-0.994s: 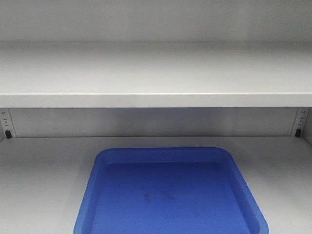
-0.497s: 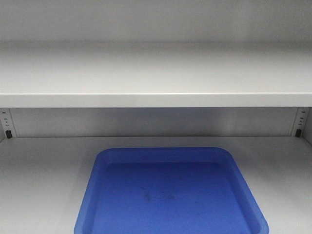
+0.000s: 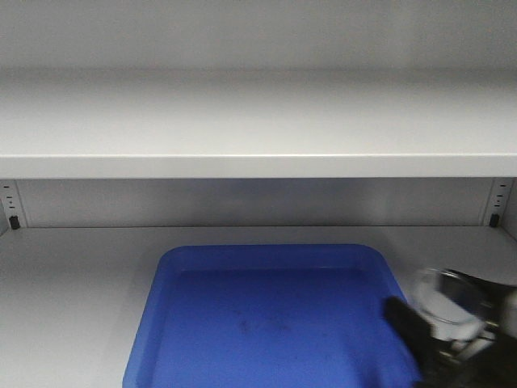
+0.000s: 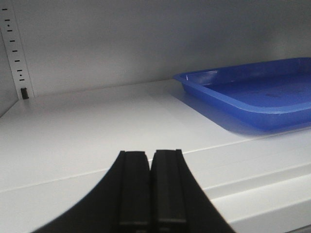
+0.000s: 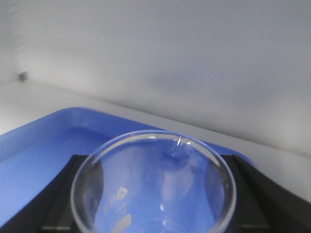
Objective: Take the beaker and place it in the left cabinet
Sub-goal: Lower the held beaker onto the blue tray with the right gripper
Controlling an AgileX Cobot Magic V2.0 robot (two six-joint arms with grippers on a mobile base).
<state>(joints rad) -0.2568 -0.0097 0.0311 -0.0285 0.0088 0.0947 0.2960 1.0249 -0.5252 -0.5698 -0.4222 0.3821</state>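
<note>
The clear glass beaker (image 5: 154,189) sits upright between the black fingers of my right gripper (image 5: 154,213), which is shut on it. In the front view the beaker (image 3: 444,303) and right gripper (image 3: 440,339) show blurred at the lower right, over the right edge of the blue tray (image 3: 266,315). The pale grey left cabinet (image 3: 258,129) fills the view, with its upper shelf and lower shelf (image 3: 73,283). My left gripper (image 4: 151,160) is shut and empty, low over the front of the lower shelf (image 4: 97,131), left of the tray (image 4: 252,94).
Perforated peg strips run up the back corners, at left (image 3: 10,206) and at right (image 3: 497,206). The upper shelf's front edge (image 3: 258,166) hangs above the tray. The peg strip also shows in the left wrist view (image 4: 17,58).
The right gripper with the beaker has come into the front view at the lower right, where only the tray and shelf showed before.
</note>
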